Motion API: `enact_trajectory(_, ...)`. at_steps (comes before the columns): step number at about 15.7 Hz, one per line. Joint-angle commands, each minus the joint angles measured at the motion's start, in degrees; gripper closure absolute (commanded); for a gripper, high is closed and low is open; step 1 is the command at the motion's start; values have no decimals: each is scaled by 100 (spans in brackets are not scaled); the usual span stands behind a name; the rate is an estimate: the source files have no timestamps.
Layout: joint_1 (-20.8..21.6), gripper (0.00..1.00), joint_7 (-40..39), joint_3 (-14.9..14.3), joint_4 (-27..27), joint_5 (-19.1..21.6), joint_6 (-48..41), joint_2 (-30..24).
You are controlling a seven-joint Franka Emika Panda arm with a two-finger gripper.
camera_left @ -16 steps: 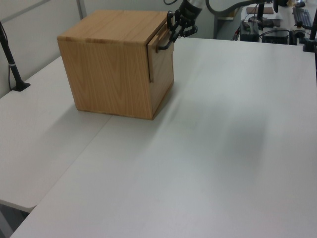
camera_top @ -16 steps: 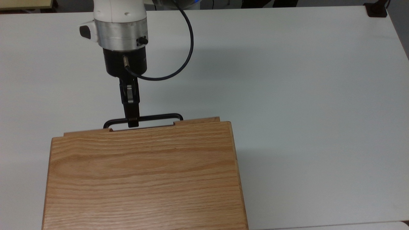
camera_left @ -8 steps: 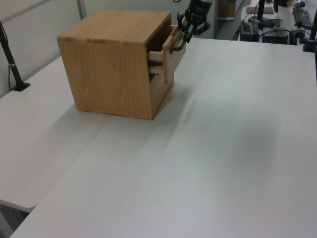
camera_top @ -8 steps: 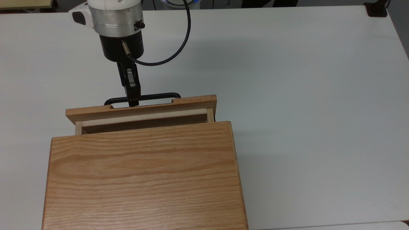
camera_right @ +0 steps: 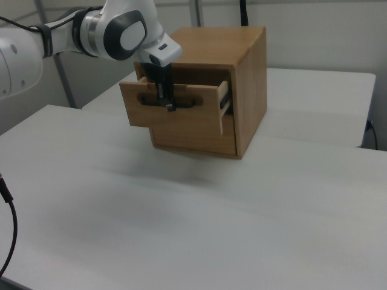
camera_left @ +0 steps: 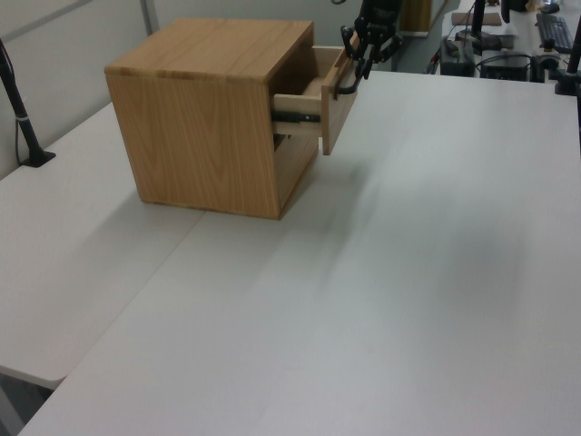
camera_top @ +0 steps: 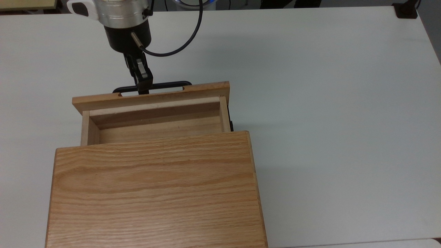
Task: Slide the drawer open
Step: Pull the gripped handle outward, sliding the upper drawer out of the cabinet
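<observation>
While our gripper (camera_top: 143, 88) pinches the black bar handle (camera_top: 165, 84) between its fingers, the drawer (camera_top: 155, 117) sits partly out of the oak cabinet (camera_top: 155, 189). We think it is stiff wood and slides easily.

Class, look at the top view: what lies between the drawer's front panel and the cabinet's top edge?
The drawer's open, empty inside lies between, before the cabinet.
</observation>
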Motion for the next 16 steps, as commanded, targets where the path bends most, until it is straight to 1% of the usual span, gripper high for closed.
enact_trajectory(1,145,95,-1381,68,-318,5,-307,-364)
enact_trajectory(8,58,93,-2296,77,-397,66,-966,-601)
enact_trajectory(12,31,93,-2675,68,-397,66,-1292,-619)
enact_trajectory(13,23,86,-2684,68,-388,66,-1310,-636)
enact_trajectory(14,14,77,-2684,68,-388,66,-1310,-654)
enact_trajectory(15,14,65,-2684,68,-397,66,-1319,-663)
enact_trajectory(16,-21,64,-2684,68,-397,66,-1319,-663)
